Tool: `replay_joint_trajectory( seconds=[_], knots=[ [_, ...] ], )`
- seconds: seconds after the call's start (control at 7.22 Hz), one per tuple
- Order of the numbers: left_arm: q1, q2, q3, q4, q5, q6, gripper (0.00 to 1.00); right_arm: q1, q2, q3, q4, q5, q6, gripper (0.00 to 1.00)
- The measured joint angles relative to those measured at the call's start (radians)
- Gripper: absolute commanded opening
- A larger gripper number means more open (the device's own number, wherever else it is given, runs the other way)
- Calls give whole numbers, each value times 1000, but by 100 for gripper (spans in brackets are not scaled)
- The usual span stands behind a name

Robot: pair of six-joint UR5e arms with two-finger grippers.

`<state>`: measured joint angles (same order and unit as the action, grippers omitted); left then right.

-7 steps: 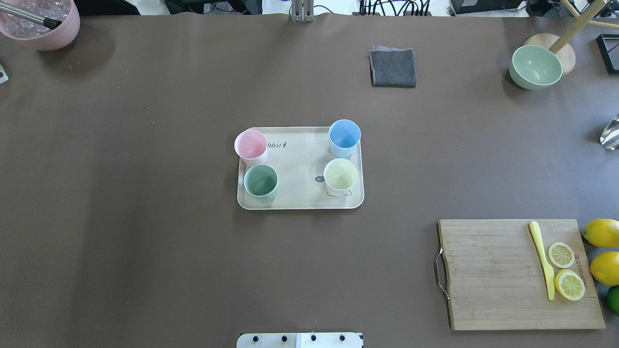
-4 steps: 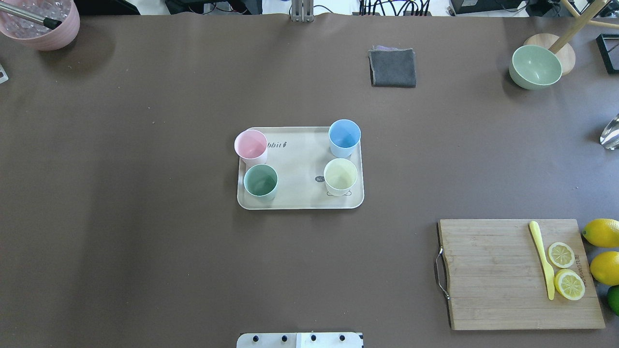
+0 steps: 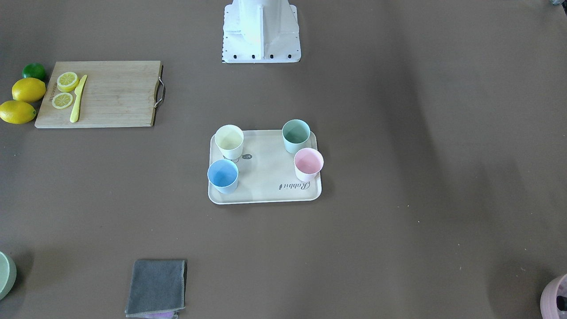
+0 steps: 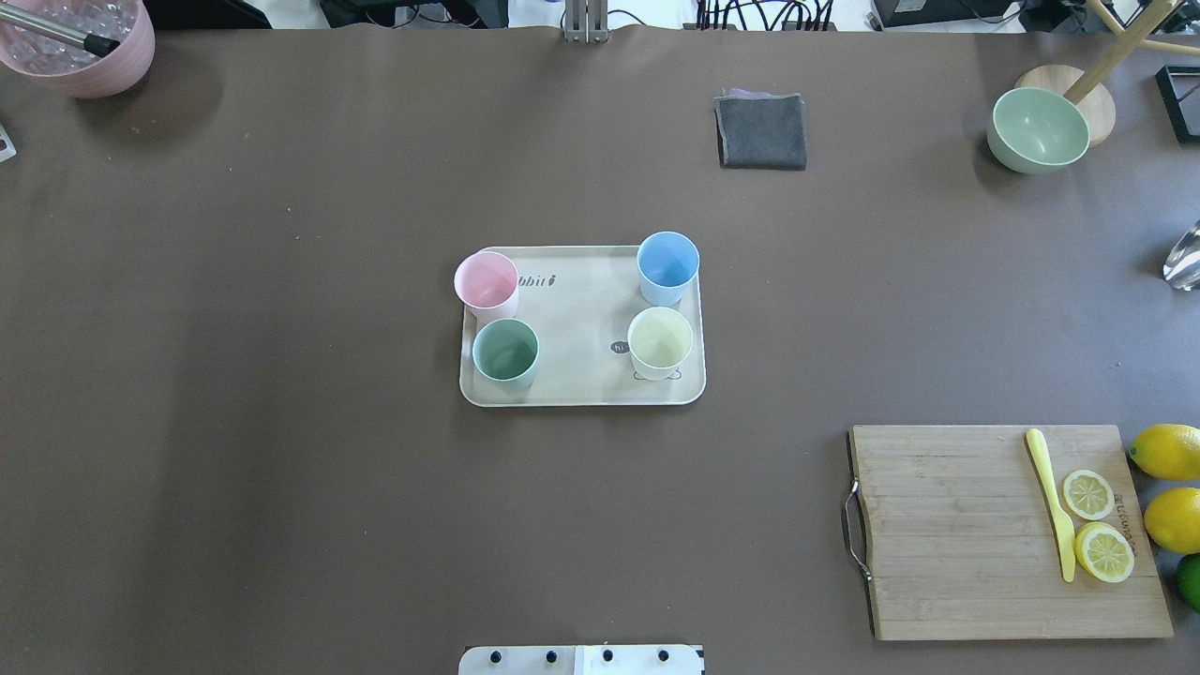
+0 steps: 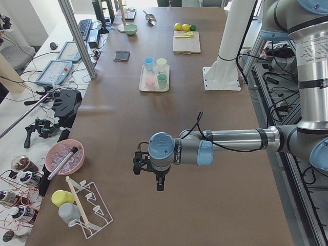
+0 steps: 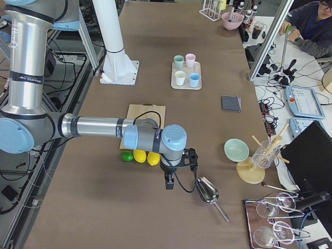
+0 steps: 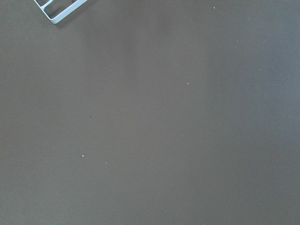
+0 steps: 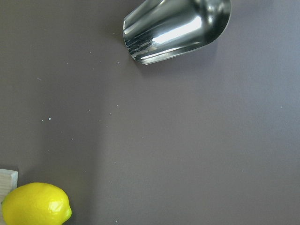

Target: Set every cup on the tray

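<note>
The tray (image 4: 581, 319) lies flat in the middle of the bench (image 4: 281, 422) and carries all four cups, each upright, empty and near its own corner. The pink cup (image 4: 487, 280) and the mint green cup (image 4: 505, 350) stand at the tray's end on the robot's left. The blue cup (image 4: 667, 261) and the pale yellow cup (image 4: 660, 339) stand at the other end. The pink and blue ones are on the tray's far side from the robot. No cup touches another.

Far from the tray, past its pink-cup corner, a pink ribbed pot (image 4: 84, 47) holds clear glassy lumps and a tool with a dark handle. Far off past the blue-cup corner, a pale green bowl (image 4: 1039, 128) sits empty.

The left fingers (image 5: 159, 182) hang over bare bench well apart from the tray, out beyond its pink-and-green end. The right fingers (image 6: 168, 182) hang well beyond the tray's opposite end, past the cutting board (image 4: 956, 534), near the lemons (image 6: 146, 156) and a shiny metal scoop (image 8: 173, 28). Both show only in the side views, so I cannot tell how far either pair is spread, but both hold nothing.
</note>
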<state>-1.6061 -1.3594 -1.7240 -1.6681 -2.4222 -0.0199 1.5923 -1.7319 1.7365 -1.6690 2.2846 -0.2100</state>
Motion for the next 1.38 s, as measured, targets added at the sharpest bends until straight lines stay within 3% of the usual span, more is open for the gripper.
replay_joint_trajectory(
  seconds=[1.38],
  knots=[
    [0, -1, -6, -2, -2, 0, 98, -9, -4, -1, 34, 4, -2, 100]
  ],
)
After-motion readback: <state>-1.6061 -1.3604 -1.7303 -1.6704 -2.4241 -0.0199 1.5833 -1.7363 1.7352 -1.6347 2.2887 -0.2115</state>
